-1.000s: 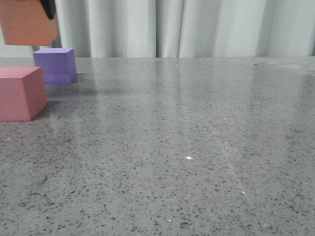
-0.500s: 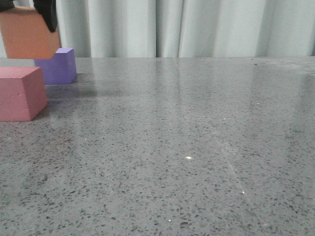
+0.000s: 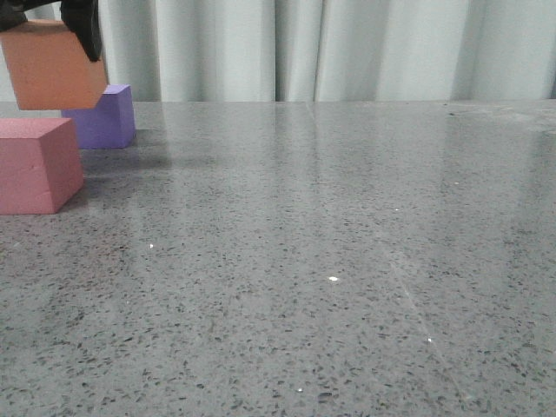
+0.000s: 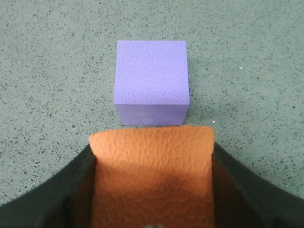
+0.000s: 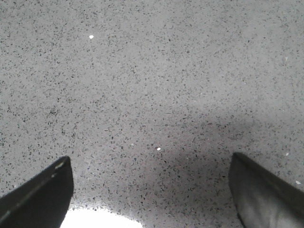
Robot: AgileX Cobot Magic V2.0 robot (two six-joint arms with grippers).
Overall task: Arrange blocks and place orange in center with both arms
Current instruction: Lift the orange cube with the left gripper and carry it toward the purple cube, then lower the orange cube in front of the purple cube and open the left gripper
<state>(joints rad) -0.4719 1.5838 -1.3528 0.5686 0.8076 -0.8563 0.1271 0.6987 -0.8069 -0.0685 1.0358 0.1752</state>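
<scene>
My left gripper [image 3: 39, 13] is shut on the orange cube [image 3: 54, 66] and holds it in the air at the far left, above the table. In the left wrist view the orange cube [image 4: 152, 175] sits between the two dark fingers [image 4: 61, 190]. The purple cube [image 3: 106, 116] rests on the table just behind and below it, and also shows in the left wrist view [image 4: 152, 80]. The pink-red cube [image 3: 36, 165] rests nearer, at the left edge of the front view. My right gripper [image 5: 151, 185] is open and empty over bare table.
The grey speckled table [image 3: 330, 261] spreads to the right of the cubes. White curtains [image 3: 347, 48] hang behind its far edge. A bright light patch [image 5: 99, 221] lies on the table under my right gripper.
The orange cube in my left gripper has come lower and tilted a little; it now covers part of the purple cube. The other two cubes have not moved.
</scene>
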